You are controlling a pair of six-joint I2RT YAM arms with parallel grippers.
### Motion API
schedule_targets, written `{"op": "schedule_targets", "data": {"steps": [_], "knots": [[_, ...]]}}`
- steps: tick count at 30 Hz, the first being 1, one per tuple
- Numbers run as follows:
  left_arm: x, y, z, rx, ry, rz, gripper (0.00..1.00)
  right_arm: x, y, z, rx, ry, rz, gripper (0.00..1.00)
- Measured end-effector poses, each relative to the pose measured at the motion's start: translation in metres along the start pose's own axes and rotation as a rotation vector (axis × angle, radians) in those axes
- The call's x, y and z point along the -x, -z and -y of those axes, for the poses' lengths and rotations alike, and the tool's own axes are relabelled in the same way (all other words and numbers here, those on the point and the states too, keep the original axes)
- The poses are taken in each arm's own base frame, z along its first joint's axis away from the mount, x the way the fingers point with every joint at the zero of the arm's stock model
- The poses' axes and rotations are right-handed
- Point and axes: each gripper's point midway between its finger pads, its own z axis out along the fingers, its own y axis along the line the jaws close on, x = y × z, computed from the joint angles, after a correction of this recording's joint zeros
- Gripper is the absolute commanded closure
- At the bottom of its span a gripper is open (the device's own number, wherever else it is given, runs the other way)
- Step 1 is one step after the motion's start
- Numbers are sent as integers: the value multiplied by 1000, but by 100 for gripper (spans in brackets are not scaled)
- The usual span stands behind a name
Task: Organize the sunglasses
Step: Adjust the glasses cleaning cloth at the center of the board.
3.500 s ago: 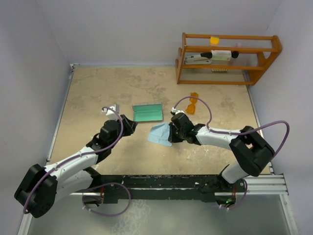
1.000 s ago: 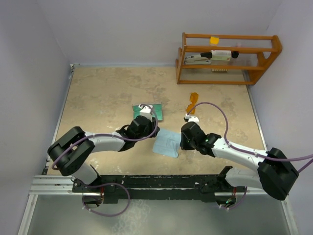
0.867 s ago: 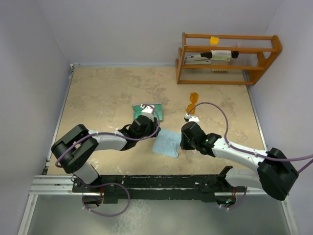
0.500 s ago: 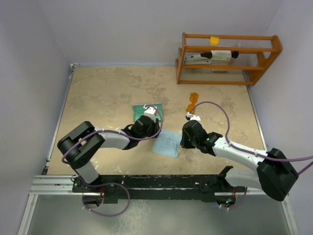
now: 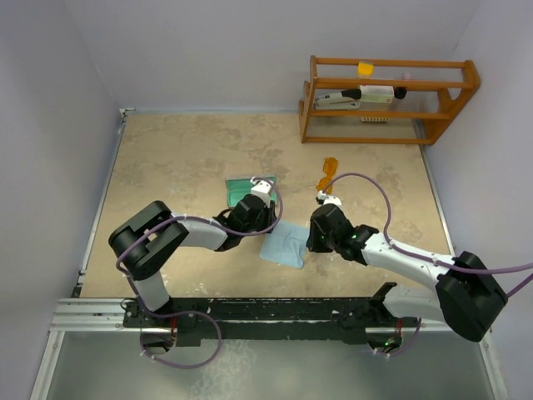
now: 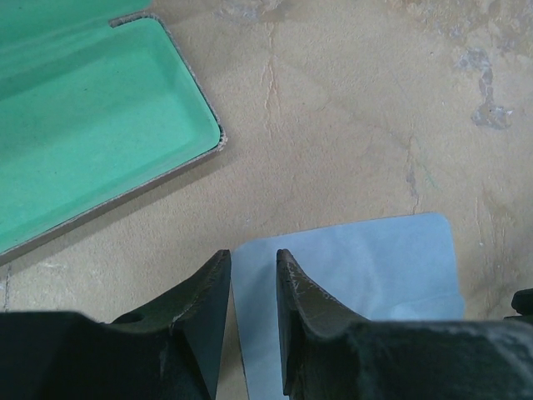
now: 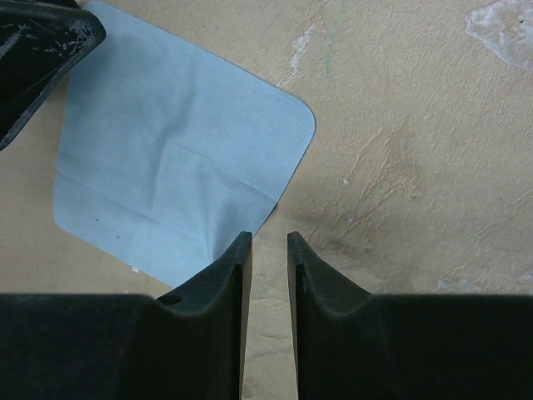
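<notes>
I see my left gripper point(image 6: 253, 265) narrowly parted and empty over a corner of the blue cloth point(image 6: 358, 267), near the green-lined case point(image 6: 83, 142). My right gripper point(image 7: 265, 243), equally narrow and empty, sits at the opposite edge.

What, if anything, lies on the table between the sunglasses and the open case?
Nothing visible does: bare table separates the sunglasses from the case. In the top view the left arm overlaps the case's right end, though, and the cloth lies nearer the arms, off that line.

White arms point(image 5: 408, 257), black joints point(image 5: 466, 292), looping purple cables point(image 5: 358, 175).
</notes>
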Motion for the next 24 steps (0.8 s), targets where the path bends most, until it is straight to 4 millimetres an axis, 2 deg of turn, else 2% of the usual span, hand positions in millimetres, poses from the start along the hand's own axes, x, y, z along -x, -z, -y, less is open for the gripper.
{"op": "schedule_targets", "data": {"steps": [7,14,24], "knots": [[-1,-2,0,0,-1,-2,74,-2,0,-2,12,0,-7,73],[-1,-2,0,2,-1,-7,83,-2,0,-2,12,-1,-7,74],[-3,-2,-1,4,-1,-13,88,-3,-1,-1,10,0,-10,74]]}}
